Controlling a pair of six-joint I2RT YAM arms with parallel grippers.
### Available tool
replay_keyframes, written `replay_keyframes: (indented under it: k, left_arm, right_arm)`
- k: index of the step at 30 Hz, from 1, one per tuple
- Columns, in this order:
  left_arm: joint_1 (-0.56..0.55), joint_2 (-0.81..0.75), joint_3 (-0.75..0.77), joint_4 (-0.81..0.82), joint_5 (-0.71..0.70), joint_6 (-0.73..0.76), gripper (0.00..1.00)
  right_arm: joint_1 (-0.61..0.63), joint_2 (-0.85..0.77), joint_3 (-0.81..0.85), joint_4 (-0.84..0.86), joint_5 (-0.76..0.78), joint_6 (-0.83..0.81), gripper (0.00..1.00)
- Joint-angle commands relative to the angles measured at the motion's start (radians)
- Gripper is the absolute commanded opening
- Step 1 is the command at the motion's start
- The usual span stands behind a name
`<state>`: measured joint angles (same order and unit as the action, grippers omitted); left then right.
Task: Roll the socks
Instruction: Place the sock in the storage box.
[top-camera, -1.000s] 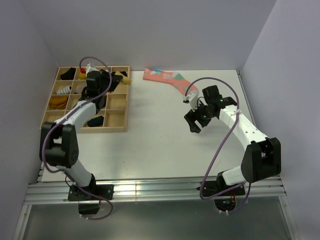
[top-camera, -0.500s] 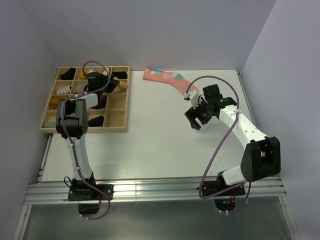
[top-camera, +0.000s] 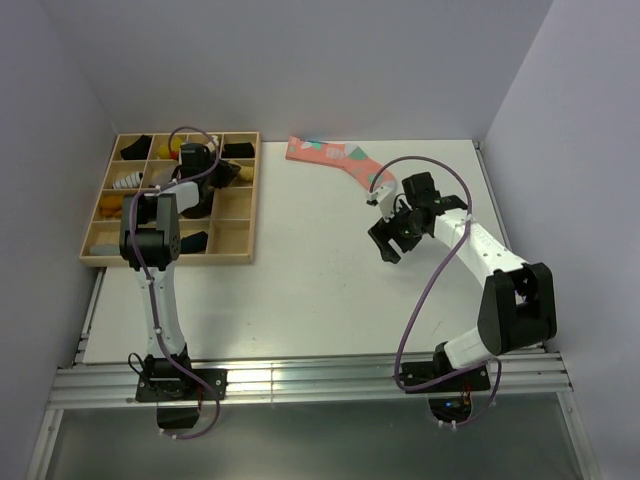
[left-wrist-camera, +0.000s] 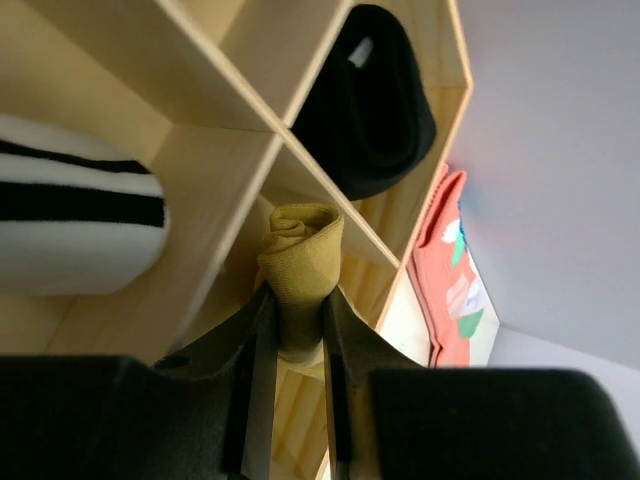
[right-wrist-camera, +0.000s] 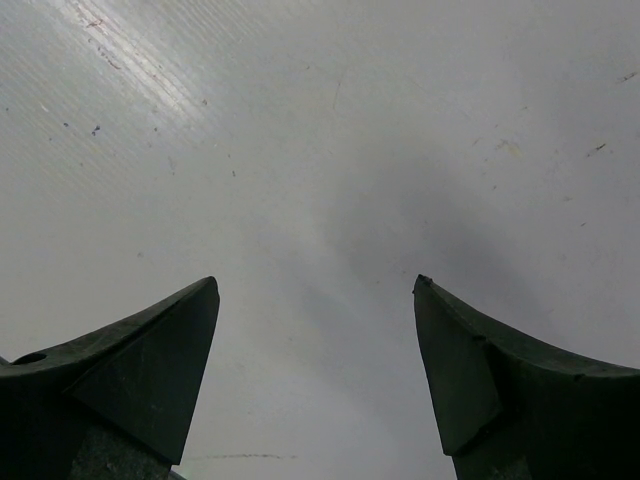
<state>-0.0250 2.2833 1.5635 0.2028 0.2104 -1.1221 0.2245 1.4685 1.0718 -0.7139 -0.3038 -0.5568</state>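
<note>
Fingers (left-wrist-camera: 258, 370) of my left gripper (left-wrist-camera: 297, 300) are closed on a mustard-tan knitted sock (left-wrist-camera: 300, 255), already wound into a tight roll. They pinch its lower half, and the rolled end sticks out beyond the tips. The sock hangs over a shallow wooden tray divided into square compartments (top-camera: 215, 258), close to a partition wall. I cannot tell which compartment lies beneath it. Neighbouring cells hold a black rolled bundle (left-wrist-camera: 370, 100) and a white roll with black stripes (left-wrist-camera: 70, 205).

My right gripper (right-wrist-camera: 315, 290) hovers with its jaws spread wide and empty over the bare white table (right-wrist-camera: 320, 120), near a long pink patterned sock (top-camera: 335, 160).

I judge the roll to be light, soft and springy. It squashes under the pinch and may unwind if released loosely, so holding it across the middle of the coil seems safest.
</note>
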Motion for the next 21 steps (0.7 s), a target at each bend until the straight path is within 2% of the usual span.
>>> replay_keyframes:
  k: [1, 13, 16, 21]
  left_arm:
    - [0.0, 0.008, 0.061, -0.126, -0.046, -0.007, 0.0]
    - [-0.009, 0.054, 0.185, -0.341, -0.135, 0.039, 0.02]
    - [-0.012, 0.054, 0.199, -0.355, -0.135, 0.042, 0.06]
    - [-0.015, 0.053, 0.205, -0.362, -0.143, 0.047, 0.21]
  right_arm:
    - [-0.008, 0.0, -0.01, 0.033, -0.011, -0.011, 0.85]
    - [-0.008, 0.012, -0.013, 0.028, -0.011, -0.012, 0.85]
    - [-0.008, 0.015, -0.01, 0.027, -0.014, -0.012, 0.85]
    - [-0.007, 0.016, -0.006, 0.021, -0.017, -0.012, 0.85]
